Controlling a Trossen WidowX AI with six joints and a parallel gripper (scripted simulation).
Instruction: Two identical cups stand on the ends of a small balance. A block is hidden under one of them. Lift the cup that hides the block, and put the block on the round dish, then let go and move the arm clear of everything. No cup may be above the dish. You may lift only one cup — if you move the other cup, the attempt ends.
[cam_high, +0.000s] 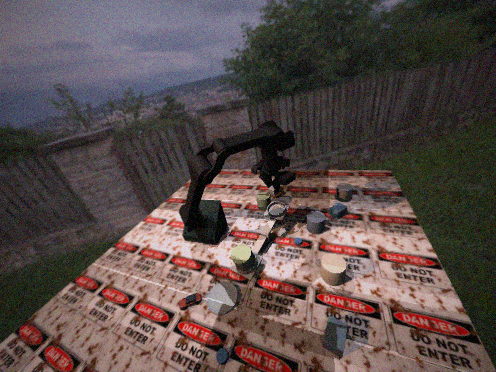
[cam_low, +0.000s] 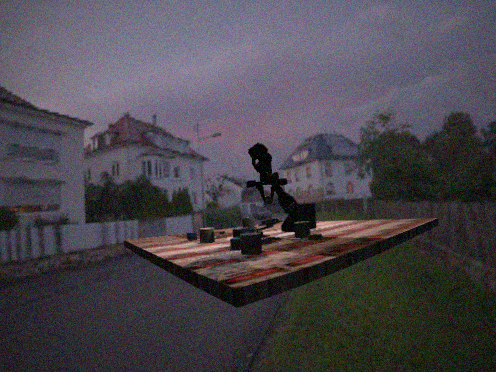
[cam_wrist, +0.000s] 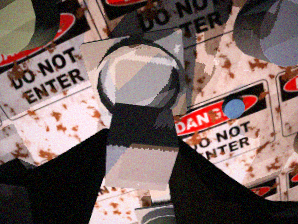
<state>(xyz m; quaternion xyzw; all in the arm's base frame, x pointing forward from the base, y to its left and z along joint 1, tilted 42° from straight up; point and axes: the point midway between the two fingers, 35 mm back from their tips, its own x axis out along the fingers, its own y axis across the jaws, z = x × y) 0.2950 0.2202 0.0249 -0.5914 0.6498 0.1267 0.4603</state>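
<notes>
My gripper (cam_high: 278, 189) (cam_low: 268, 200) (cam_wrist: 140, 140) is shut on the block (cam_wrist: 141, 162), dark above and pale pinkish below, and holds it over the balance's far end. The empty round holder (cam_high: 268, 214) (cam_wrist: 101, 97) of that end is below. One green cup (cam_high: 263, 200) (cam_wrist: 14, 27) stands on the table just beside this end. The other green cup (cam_high: 243, 256) stands on the balance's near end; the dark beam (cam_high: 266, 241) runs between the ends. The grey round dish (cam_high: 218, 301) lies past the near cup, with no cup above it.
A blue-grey cylinder (cam_high: 316, 222) (cam_wrist: 267, 32), a blue block (cam_high: 338, 210) and a dark grey cylinder (cam_high: 344, 192) stand right of the balance. A tan cylinder (cam_high: 333, 270), a blue block (cam_high: 334, 337), small blue discs (cam_high: 298, 241) (cam_wrist: 234, 106) and a red toy car (cam_high: 190, 300) are nearer.
</notes>
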